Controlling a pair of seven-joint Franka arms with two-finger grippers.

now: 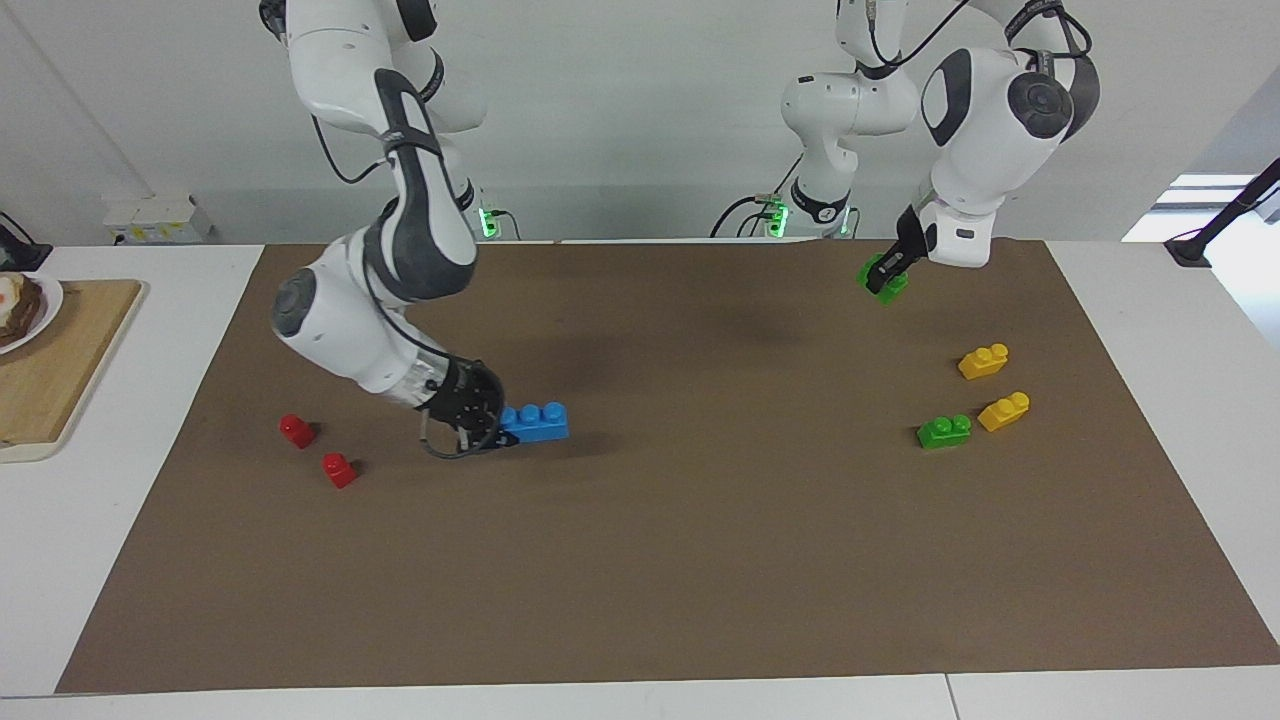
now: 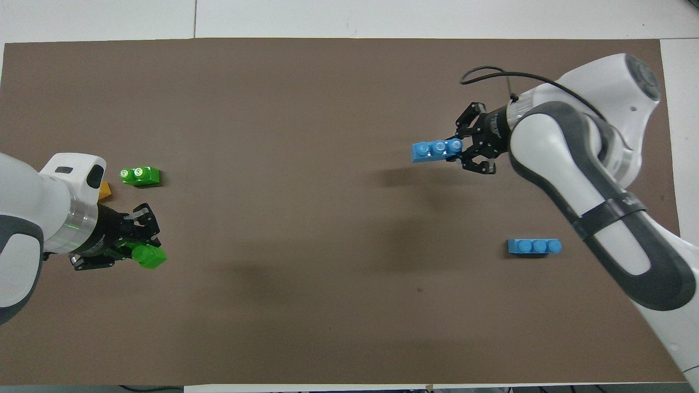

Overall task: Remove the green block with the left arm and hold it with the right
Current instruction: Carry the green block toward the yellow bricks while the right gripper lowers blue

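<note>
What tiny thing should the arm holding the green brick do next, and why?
Probably lower it to the mat and let go: the left gripper has the green block in shut jaws, up in the air, well apart from the blue brick that the right gripper grips, so removal looks done.

The left tool [image 2: 143,240] grips a green block [image 2: 149,256]; the right tool [image 2: 468,148] grips a blue brick [image 2: 437,150].

We see two shiny white arms, the left arm [image 1: 975,120] and the right arm [image 1: 400,220]. Both have dark grey joint covers, thin black cables and small black grippers.
</note>
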